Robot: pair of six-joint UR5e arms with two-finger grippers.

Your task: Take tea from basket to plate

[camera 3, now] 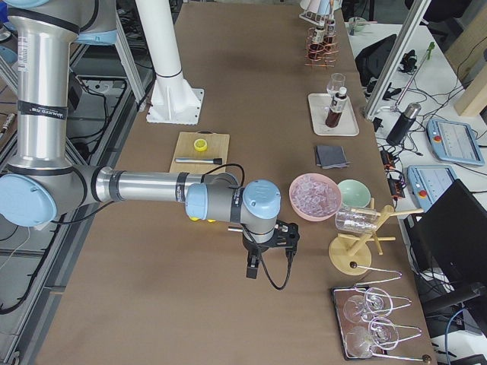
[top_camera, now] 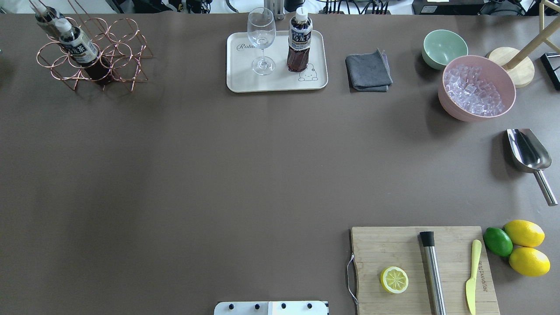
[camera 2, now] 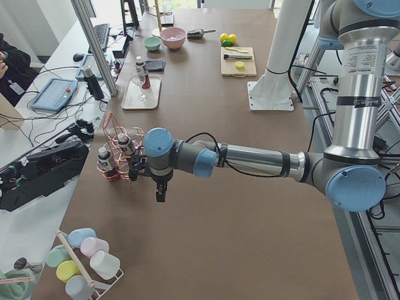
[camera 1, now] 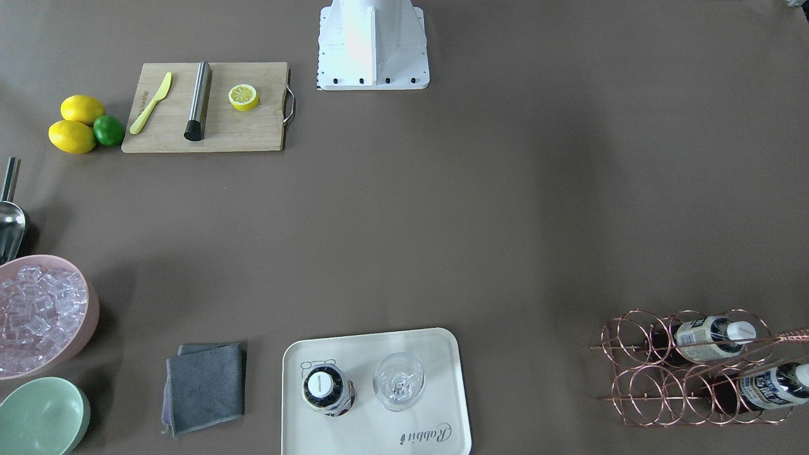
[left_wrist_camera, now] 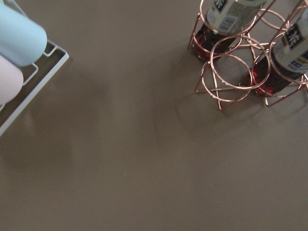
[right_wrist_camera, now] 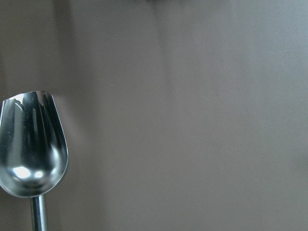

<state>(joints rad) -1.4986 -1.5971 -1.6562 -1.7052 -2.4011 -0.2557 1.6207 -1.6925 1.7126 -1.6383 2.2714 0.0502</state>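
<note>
**A:** so where's the tea at right now?

**B:** one tea (top_camera: 299, 43) stands upright on the plate (top_camera: 236, 83), right over the little bear drawing. A clear wine glass (top_camera: 261, 39) is just beside it on the same plate, not touching. Two other bottles (top_camera: 78, 46) lie tilted in the ring cells of the basket (camera 1: 639, 364), off at the far corner on the robot's left, well apart from the plate.

**A:** anything crowding it?

**B:** the glass is the only close neighbour. A folded grey cloth (top_camera: 368, 70) lies near the plate, then a mint bowl (top_camera: 445, 48) and a pink bowl of ice (top_camera: 477, 87). A steel scoop (top_camera: 527, 153) sits further along. Near the robot's right there's a cutting board (top_camera: 393, 249) with a lemon half (top_camera: 394, 280) on it. Around the basket bottles it's wire rings, and the twisted handle (camera 1: 790, 335) runs over them.

**A:** and the grippers?

**B:** the left gripper (camera 2: 161, 190) hangs over bare table just beside the basket. The right gripper (camera 3: 253, 268) hangs near the ice bowl, with the scoop under its wrist camera. Both only show from the side cams, so I can't tell how far apart the fingers are.
</note>
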